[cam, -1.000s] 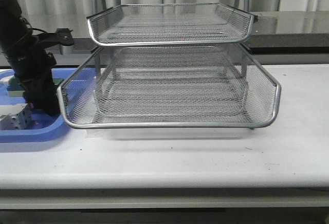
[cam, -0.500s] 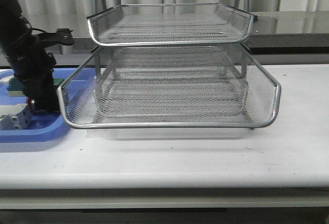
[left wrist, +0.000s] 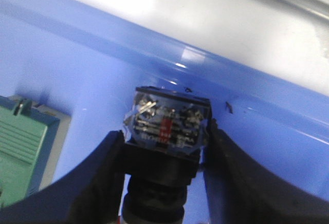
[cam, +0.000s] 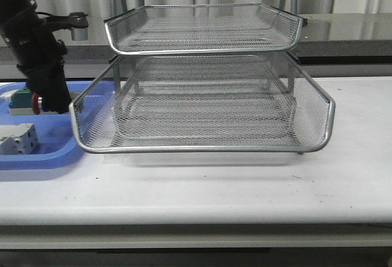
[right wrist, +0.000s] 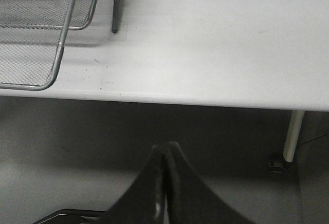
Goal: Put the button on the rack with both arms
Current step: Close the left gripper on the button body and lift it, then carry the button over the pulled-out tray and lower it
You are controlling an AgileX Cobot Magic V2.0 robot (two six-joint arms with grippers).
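Observation:
My left gripper (cam: 48, 103) hangs over the blue tray at the far left, shut on the button (cam: 38, 101), whose red head peeks out beside the black fingers. In the left wrist view the button (left wrist: 167, 124) shows its blue-black block body with metal contacts, clamped between the two fingers of the left gripper (left wrist: 166, 131), its black collar lower down. The silver wire-mesh rack (cam: 202, 149) fills the middle of the table, just right of that gripper. My right gripper (right wrist: 165, 147) is shut on nothing, off the table's edge, with a corner of the rack (right wrist: 60, 54) in its view.
The flat blue tray (cam: 43, 155) holds a green block (cam: 20, 99) and a white terminal block (cam: 18, 138). In the left wrist view the blue tray wall (left wrist: 82, 34) and the green block (left wrist: 23, 142) lie under the button. A table leg (right wrist: 294, 134) stands near the right gripper.
The left arm has risen from the blue tray with the button held in it, by a few finger-widths. The white terminal block is still uncovered.

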